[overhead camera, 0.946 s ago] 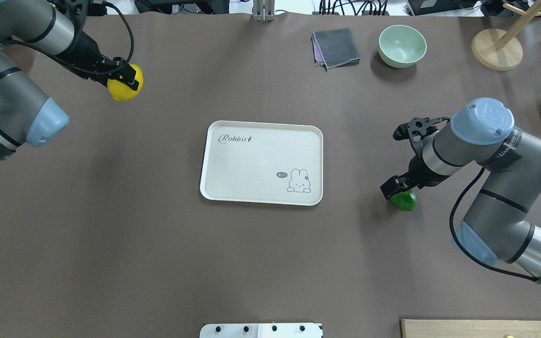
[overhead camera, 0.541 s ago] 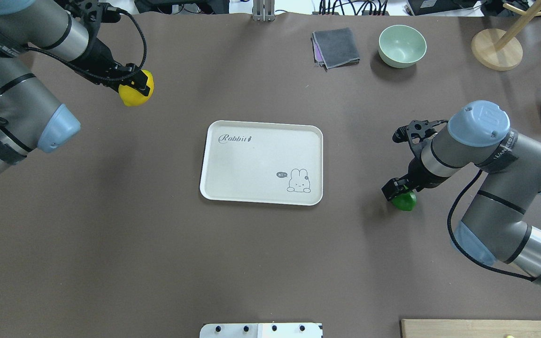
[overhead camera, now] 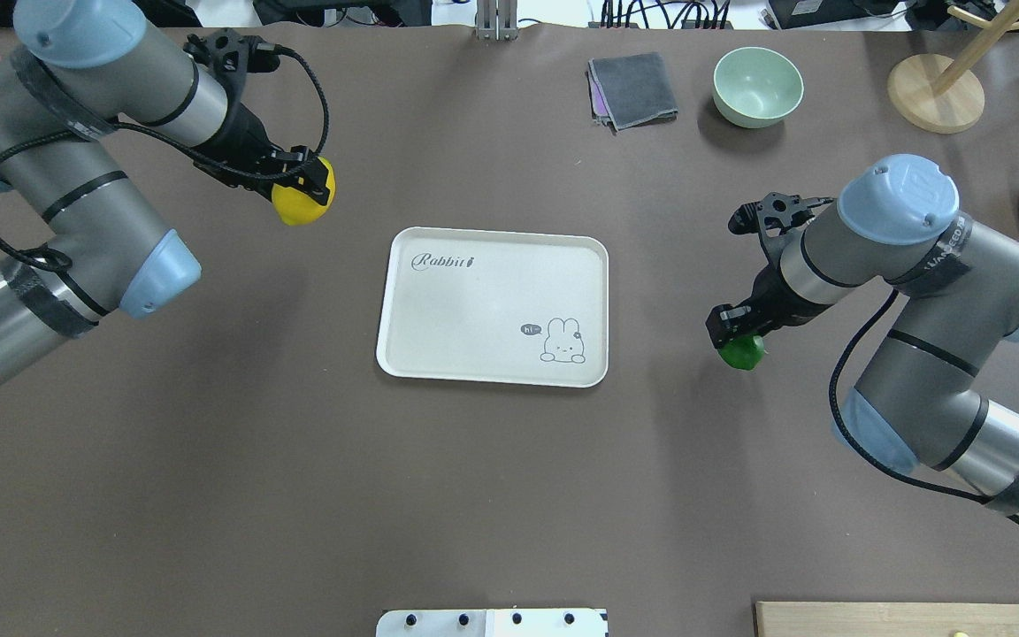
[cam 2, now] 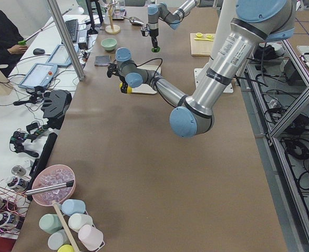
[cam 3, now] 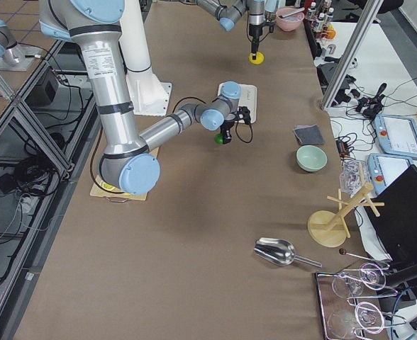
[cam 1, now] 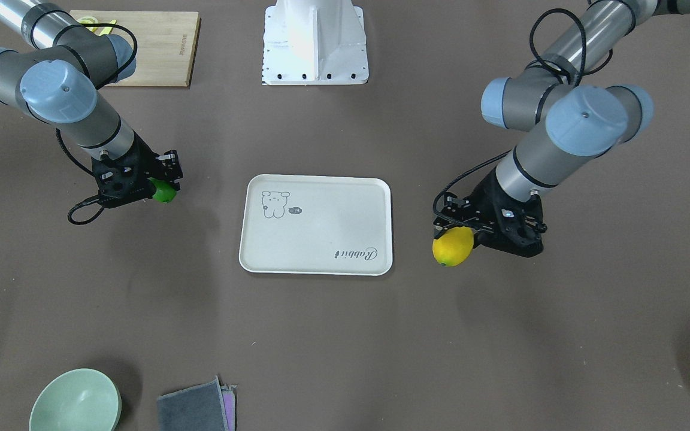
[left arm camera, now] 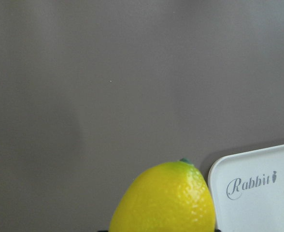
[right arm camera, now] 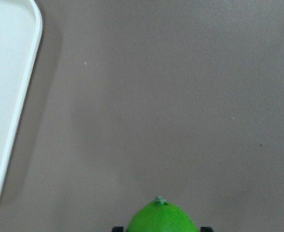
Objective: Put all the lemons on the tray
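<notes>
Yellow lemon [overhead camera: 297, 207], clamped in left gripper [overhead camera: 306, 187], and green lemon [overhead camera: 742, 353], clamped in right gripper [overhead camera: 736, 333], have both advanced toward the tray [overhead camera: 474, 305]; neither yet placed.

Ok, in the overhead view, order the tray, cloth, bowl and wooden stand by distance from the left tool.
1. Tray, just right of the left tool, mid-table.
2. Cloth, far edge.
3. Bowl, right of the cloth.
4. Wooden stand, far right corner.

The 2 arms reach inward, wrists angled down. The left gripper [overhead camera: 303, 188] clamps the yellow lemon [overhead camera: 300, 209]; the right gripper [overhead camera: 737, 340] clamps the green lemon [overhead camera: 744, 356].
</notes>
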Available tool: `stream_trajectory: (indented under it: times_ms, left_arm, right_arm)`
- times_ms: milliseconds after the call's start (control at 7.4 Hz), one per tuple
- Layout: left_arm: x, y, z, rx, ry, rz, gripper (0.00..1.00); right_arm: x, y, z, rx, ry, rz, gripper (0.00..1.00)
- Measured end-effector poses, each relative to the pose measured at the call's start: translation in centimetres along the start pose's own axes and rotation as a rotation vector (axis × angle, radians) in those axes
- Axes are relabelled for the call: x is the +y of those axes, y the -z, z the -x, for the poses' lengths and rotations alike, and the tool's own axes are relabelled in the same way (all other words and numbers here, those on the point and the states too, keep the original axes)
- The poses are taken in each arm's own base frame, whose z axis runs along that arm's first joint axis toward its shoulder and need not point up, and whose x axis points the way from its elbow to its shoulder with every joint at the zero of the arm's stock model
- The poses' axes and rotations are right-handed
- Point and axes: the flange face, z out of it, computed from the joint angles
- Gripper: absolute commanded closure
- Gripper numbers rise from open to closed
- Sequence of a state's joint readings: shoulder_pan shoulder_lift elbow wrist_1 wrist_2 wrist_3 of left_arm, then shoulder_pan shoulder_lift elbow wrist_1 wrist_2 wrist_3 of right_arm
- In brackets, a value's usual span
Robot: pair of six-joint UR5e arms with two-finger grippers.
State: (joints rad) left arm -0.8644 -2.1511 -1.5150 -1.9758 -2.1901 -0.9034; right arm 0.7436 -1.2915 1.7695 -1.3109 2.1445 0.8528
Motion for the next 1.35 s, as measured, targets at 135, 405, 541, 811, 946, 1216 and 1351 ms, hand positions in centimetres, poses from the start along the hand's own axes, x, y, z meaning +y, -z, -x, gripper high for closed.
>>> stream_trajectory:
  times_ms: [135,405,541,811,946,1216,1351]
  left_arm:
    - [0.8,-1.0,-1.7,0.011,0.026,-0.004,1.0]
    - [3.2,-3.3,-5.2,0.047,0.079,-0.024,1.0]
    - [4.6,-4.7,-7.3,0.058,0.102,-0.038,1.0]
    - [7.3,-7.4,-10.6,0.05,0.111,-0.065,1.0]
    - [8.3,-8.5,-11.7,0.04,0.104,-0.078,1.0]
    - [9.2,-10.2,-13.0,0.018,0.089,-0.103,0.03]
    - [9.4,-10.5,-13.3,0.016,0.084,-0.11,0.03]
  right_arm:
    - [-1.3,1.5,1.3,-0.027,-0.066,-0.022,1.0]
    - [-3.2,3.5,4.2,-0.071,-0.143,-0.054,1.0]
    - [-3.9,4.0,5.2,-0.081,-0.149,-0.064,1.0]
    - [-6.1,4.0,7.8,-0.096,-0.175,-0.073,1.0]
    - [-7.2,3.8,9.2,-0.1,-0.183,-0.073,1.0]
    - [-8.5,2.8,11.7,-0.106,-0.18,-0.067,1.0]
    - [-8.6,2.2,12.4,-0.111,-0.173,-0.064,1.0]
